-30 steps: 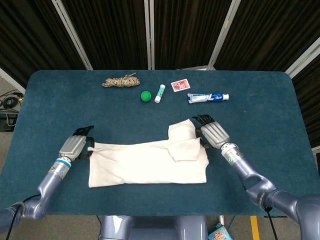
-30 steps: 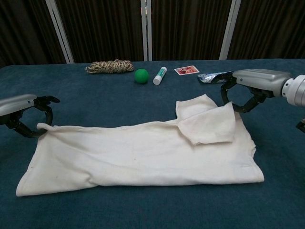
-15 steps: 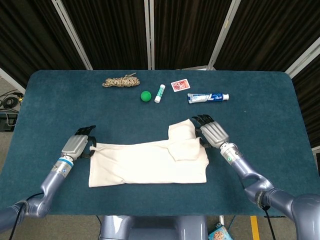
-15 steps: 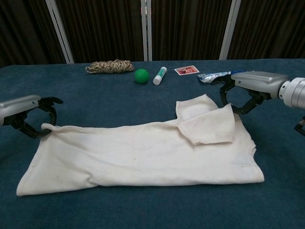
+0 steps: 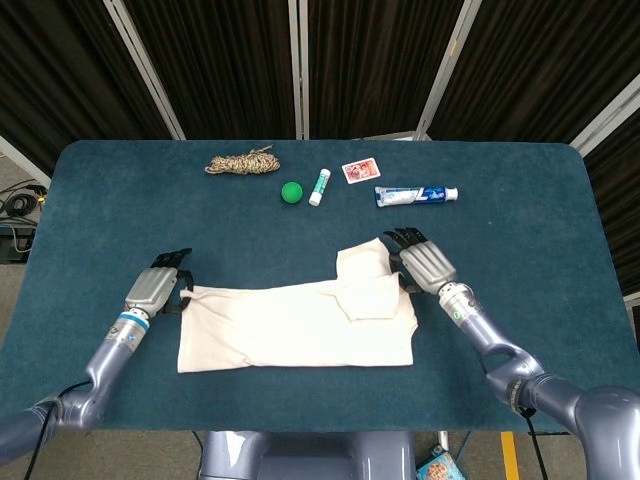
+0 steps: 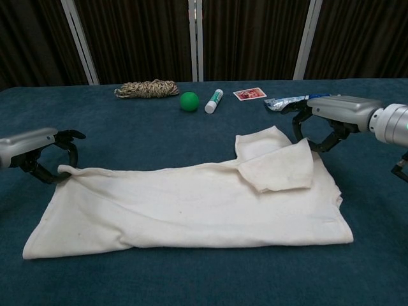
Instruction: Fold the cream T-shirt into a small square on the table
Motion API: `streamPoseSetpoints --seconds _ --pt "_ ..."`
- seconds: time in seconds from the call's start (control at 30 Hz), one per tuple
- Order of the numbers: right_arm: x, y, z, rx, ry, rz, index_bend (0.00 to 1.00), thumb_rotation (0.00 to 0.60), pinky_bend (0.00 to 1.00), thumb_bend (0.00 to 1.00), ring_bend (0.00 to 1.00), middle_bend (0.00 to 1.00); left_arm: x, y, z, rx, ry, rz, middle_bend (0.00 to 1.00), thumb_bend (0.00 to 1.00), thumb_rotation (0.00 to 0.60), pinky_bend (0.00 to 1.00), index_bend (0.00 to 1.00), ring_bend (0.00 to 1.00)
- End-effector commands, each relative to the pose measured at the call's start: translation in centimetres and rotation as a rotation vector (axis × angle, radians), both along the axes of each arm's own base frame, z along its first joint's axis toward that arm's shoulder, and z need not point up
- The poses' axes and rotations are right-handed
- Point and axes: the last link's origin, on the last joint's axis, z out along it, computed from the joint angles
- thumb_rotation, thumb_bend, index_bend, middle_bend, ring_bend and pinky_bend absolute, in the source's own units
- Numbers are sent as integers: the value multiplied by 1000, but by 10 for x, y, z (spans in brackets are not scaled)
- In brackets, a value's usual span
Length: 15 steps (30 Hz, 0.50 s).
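The cream T-shirt (image 5: 290, 325) (image 6: 191, 204) lies flat on the blue table, folded into a long band, with one sleeve turned over onto its right end. My left hand (image 5: 155, 288) (image 6: 35, 148) sits at the shirt's far left corner, its curled fingers pinching the fabric there. At the far right corner my right hand (image 5: 425, 262) (image 6: 331, 115) has its fingers curled around the edge of the folded sleeve. Both hands stay low on the table.
Along the far side of the table (image 5: 100, 200) lie a coil of rope (image 5: 242, 162), a green ball (image 5: 291, 192), a white glue stick (image 5: 319, 187), a red playing card (image 5: 359, 171) and a toothpaste tube (image 5: 416, 195), which lies just beyond my right hand.
My left hand has crept slightly right, and the shirt's left corner moved with it. My right hand has edged a little inward at the sleeve.
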Motion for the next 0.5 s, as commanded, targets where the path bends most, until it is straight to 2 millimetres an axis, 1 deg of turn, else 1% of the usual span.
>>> streamPoseSetpoints --seconds 0.03,0.07,0.1,0.17,0.2,0.27,0.5 --pt "0 0 0 0 -1 0 752 600 0 450 0 82 -1 1 -1 2 1 4 0 538 600 0 618 0" --pt "0 0 -1 0 -2 0 752 600 0 451 0 82 -1 1 -1 4 -3 5 0 534 600 0 491 0" --pt "0 0 -1 0 -1 0 752 600 0 451 0 82 -1 1 -1 6 -7 6 0 513 600 0 331 0" --pt "0 0 -1 0 -1 0 752 600 0 450 0 82 -2 1 0 7 -11 6 0 475 600 0 96 0" --pt "0 0 -1 0 -1 1 752 600 0 451 0 82 -2 1 0 7 -11 5 0 462 600 0 24 0" --pt "0 0 -1 0 1 2 752 600 0 450 0 82 -2 0 1 9 -11 4 0 461 600 0 0 0" --pt "-1 0 -2 1 6 2 752 600 0 451 0 82 -5 0 7 26 -17 4 0 462 600 0 0 0"
